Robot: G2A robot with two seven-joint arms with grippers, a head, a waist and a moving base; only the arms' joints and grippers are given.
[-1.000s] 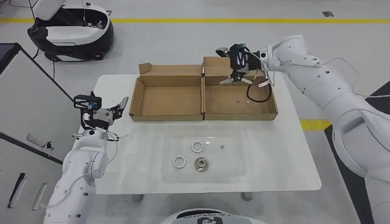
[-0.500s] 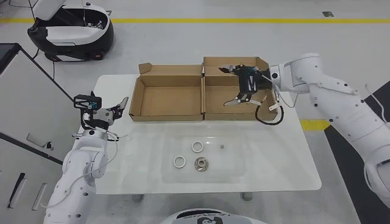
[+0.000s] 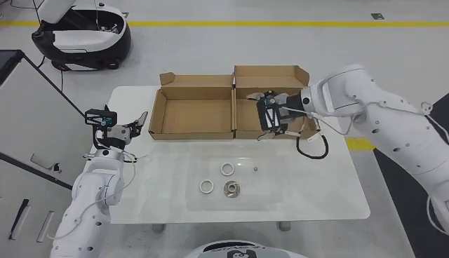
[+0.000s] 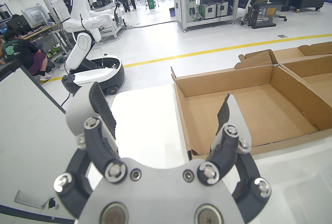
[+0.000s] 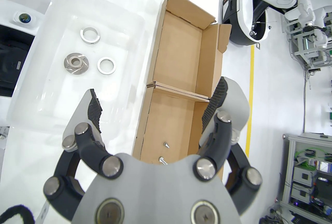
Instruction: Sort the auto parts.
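R gripper (image 3: 260, 118), fingers apart & empty, hangs over front wall of R box (image 3: 272, 83) w/ two bolts (image 5: 166, 144) inside; L gripper (image 3: 133, 126), also spread, sits beside L box (image 3: 189, 116); rings (image 3: 227, 168) & hub (image 3: 231, 188) lie in clear tray (image 3: 270, 185).

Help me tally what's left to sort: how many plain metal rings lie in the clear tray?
2. The first ring lies between the flanged disc and the boxes; the second ring lies left of it. None seems hidden.
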